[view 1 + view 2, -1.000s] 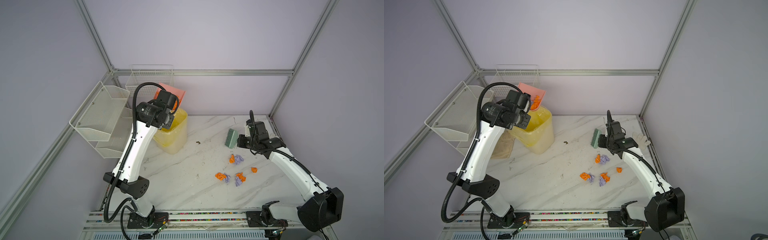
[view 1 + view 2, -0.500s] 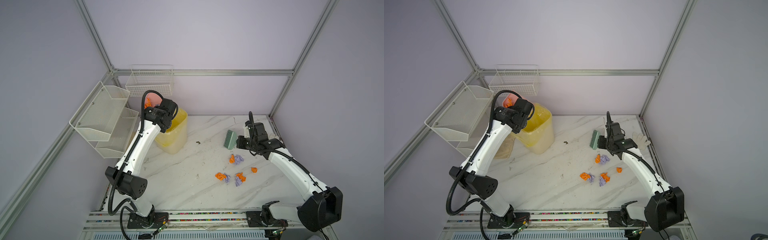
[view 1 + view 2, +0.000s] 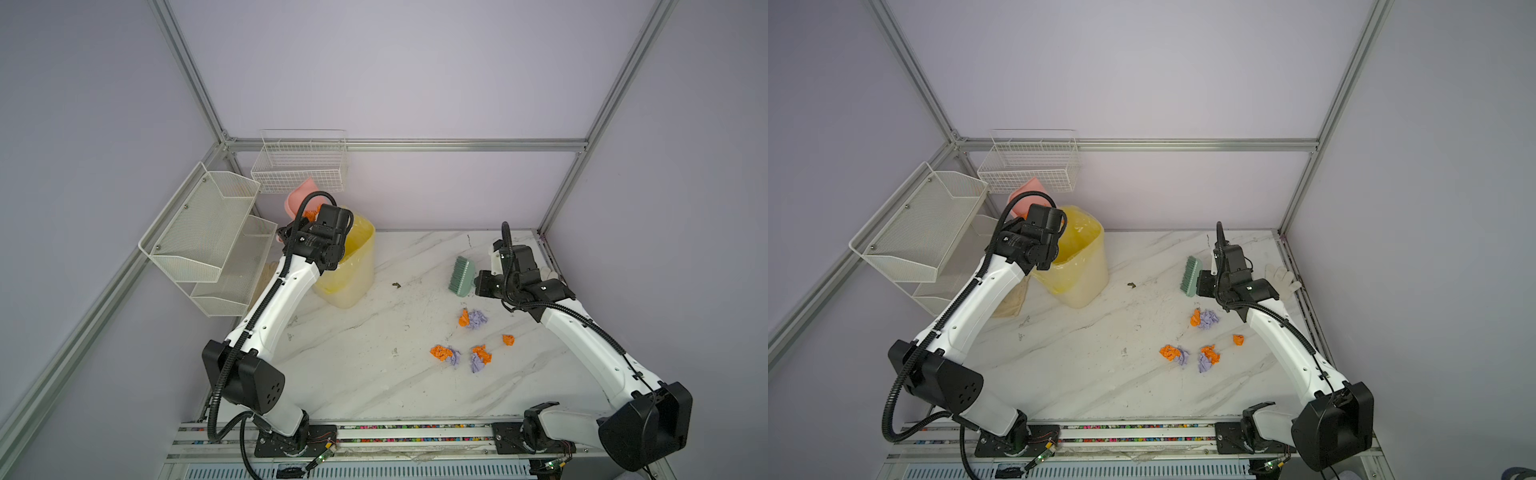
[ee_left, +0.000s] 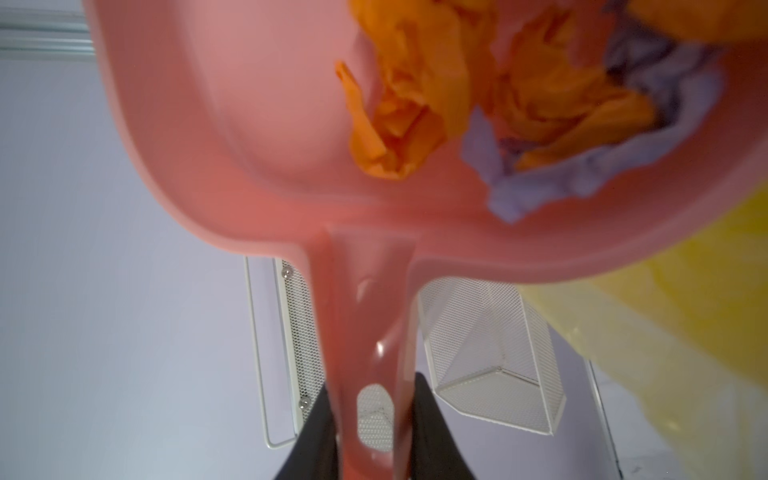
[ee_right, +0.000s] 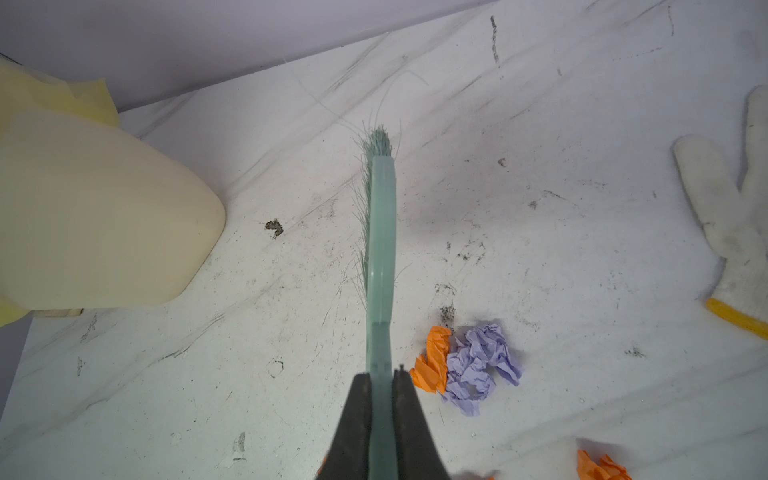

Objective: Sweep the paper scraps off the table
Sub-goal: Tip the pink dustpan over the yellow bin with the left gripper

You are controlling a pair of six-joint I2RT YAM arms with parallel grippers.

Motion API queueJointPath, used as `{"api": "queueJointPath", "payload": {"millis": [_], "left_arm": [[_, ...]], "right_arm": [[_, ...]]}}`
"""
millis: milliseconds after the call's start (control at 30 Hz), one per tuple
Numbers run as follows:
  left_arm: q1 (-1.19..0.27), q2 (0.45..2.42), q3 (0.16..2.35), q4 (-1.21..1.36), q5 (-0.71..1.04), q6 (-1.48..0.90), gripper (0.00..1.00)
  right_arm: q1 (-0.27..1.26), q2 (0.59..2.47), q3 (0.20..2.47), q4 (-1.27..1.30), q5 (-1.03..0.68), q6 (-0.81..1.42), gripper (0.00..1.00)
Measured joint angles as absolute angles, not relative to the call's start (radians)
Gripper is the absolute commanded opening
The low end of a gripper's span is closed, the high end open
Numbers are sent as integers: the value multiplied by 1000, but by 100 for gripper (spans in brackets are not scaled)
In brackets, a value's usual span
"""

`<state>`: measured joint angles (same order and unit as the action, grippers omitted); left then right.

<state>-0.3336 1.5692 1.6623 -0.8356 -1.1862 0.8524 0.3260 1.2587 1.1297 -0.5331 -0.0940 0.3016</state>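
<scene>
Two mesh shelves: white perforated metal, trough-shaped, fixed one above the other on the left wall.
Wire basket: a white grid of thin rods, hung on the back wall.
Dustpan: smooth pink plastic, a rounded scoop on a flat handle; it is held up just beside the bin's rim, and paper scraps are heaped in it.
Left gripper: the black fingers are clamped on the dustpan's handle from both sides.
Bin: a pale rounded tub lined with a thin yellow bag, at the table's back left.
Table: a flat white top, grey-veined and dark-specked.
Loose paper scraps: crumpled orange and pale purple wads, scattered in four small clusters on the table's right half.
Brush: a pale green plastic back with fine green bristles, near the scraps but not touching them.
Right gripper: the fingers are pressed tight on the brush's handle.
Glove: white knit with a yellow cuff, laid at the right edge.
</scene>
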Motion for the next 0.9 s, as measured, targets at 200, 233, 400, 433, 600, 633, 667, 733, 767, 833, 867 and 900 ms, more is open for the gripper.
{"api": "queueJointPath", "payload": {"millis": [200, 233, 400, 433, 600, 633, 667, 733, 767, 833, 867, 900], "left_arm": [[-326, 1539, 1513, -597, -1182, 1114, 0], [-323, 1539, 1508, -571, -1182, 1147, 0], [-311, 1528, 1483, -411, -1175, 1301, 0], [-310, 1524, 1477, -384, -1167, 1329, 0], [-308, 1464, 1424, -275, -1058, 1467, 0], [-308, 1447, 1425, -278, -1036, 1481, 0], [-307, 1434, 1425, -279, -1021, 1485, 0], [-301, 1405, 1425, -284, -994, 1489, 0], [-296, 1396, 1425, -287, -988, 1489, 0], [-284, 1381, 1425, -303, -976, 1488, 0], [-279, 1377, 1425, -317, -970, 1487, 0], [-274, 1375, 1425, -340, -963, 1485, 0]], "right_arm": [[326, 1255, 1130, -531, -94, 301, 0], [326, 1255, 1130, -530, -94, 301, 0], [326, 1254, 1130, -530, -93, 300, 0], [326, 1255, 1130, -530, -93, 299, 0], [326, 1241, 1130, -527, -85, 289, 0], [326, 1234, 1130, -527, -84, 286, 0], [326, 1228, 1130, -527, -83, 284, 0], [325, 1220, 1130, -526, -82, 282, 0], [326, 1218, 1130, -526, -82, 282, 0], [326, 1218, 1130, -526, -82, 281, 0], [326, 1218, 1130, -526, -82, 280, 0], [326, 1218, 1130, -526, -82, 279, 0]]}}
